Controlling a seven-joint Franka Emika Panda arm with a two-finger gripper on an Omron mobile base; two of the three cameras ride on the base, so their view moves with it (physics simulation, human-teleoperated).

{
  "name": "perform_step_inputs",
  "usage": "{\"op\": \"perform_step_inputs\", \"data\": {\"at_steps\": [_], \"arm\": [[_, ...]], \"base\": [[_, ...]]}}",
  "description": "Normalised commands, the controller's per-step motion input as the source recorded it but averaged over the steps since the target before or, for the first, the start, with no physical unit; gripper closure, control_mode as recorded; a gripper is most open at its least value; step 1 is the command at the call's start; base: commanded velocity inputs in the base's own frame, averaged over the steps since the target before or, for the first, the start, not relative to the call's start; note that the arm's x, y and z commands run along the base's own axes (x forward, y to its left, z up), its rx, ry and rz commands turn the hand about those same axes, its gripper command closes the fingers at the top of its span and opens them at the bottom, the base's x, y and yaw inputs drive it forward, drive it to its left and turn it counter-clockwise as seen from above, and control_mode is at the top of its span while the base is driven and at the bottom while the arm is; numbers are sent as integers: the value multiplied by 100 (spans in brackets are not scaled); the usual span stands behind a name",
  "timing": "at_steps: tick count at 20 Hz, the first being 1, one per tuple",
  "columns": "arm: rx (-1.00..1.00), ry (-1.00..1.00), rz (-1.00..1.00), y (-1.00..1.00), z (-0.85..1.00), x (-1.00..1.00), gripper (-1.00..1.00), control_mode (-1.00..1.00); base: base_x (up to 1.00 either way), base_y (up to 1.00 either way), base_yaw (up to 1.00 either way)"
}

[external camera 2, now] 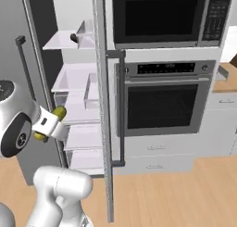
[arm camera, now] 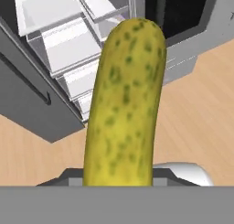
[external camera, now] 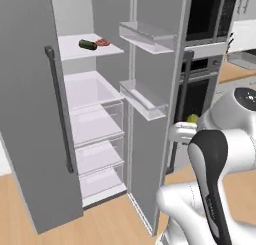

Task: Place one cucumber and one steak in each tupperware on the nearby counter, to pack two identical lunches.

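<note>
Hand view showed the yellow-green cucumber standing up the middle of the picture, its lower part sunk between the jaws, and the gripper was clenched on it around its middle. In the right base view the same cucumber lay crosswise in the hand, a stub poking out on each side, with the arm drawn back in front of the open fridge. The dark green cucumber and a red steak lay side by side on the upper fridge shelf, well apart from the hand.

The step in hand looked like carrying this cucumber over to a tupperware, whose grey rim showed on the counter at the far right of the left base view. To do it well, the arm would have needed to swing wide of the open fridge door and the oven handle, both close by. The grip sat around the middle of a long, round body, so quick turns could have let it pivot or slip; a steady carry seemed wise. The release was best made low over the tray, with the cucumber lying along one side to leave room for a steak.
</note>
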Motion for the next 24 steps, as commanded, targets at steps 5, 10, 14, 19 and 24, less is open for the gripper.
{"op": "perform_step_inputs", "data": {"at_steps": [5,10,14,19,24], "arm": [[0,0,0,0,0,0,100,100],[0,0,0,0,0,0,100,100],[0,0,0,0,0,0,100,100],[0,0,0,0,0,0,100,100],[0,0,0,0,0,0,100,100]], "base": [[-13,-100,-37],[22,-100,-28],[71,-100,-14],[99,-100,-10],[100,-93,-3]]}}
